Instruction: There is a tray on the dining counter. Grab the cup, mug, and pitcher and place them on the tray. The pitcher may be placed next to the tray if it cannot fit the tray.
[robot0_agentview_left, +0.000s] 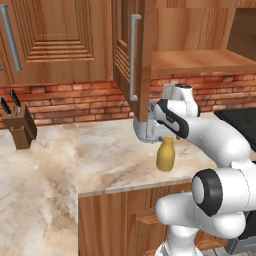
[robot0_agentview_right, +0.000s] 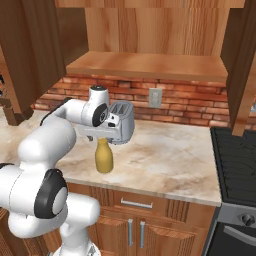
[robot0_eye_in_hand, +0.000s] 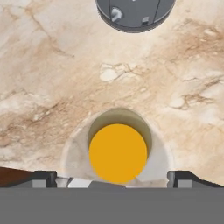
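Pitcher (robot0_agentview_left: 165, 155) upright, neck toward end effector (robot0_eye_in_hand: 118, 178)

Marbled kitchen counter (robot0_agentview_left: 100, 160) w/ pitcher (robot0_agentview_left: 165, 155), toaster (robot0_agentview_right: 121, 121), knife block (robot0_agentview_left: 20, 127) on it.

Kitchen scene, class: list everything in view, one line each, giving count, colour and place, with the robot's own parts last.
pitcher: one, mustard yellow, upright on the counter, directly under the tool.
toaster: one, grey, on the counter behind the pitcher.
knife block: one, brown with dark handles, far left by the brick wall.
counter: one, beige marbled top, wooden cabinets below.
stove: one, black, right of the counter.
wall outlet: one, pale, on the brick wall.
arm: one, white with dark joints.
tool: one, open, above the pitcher.
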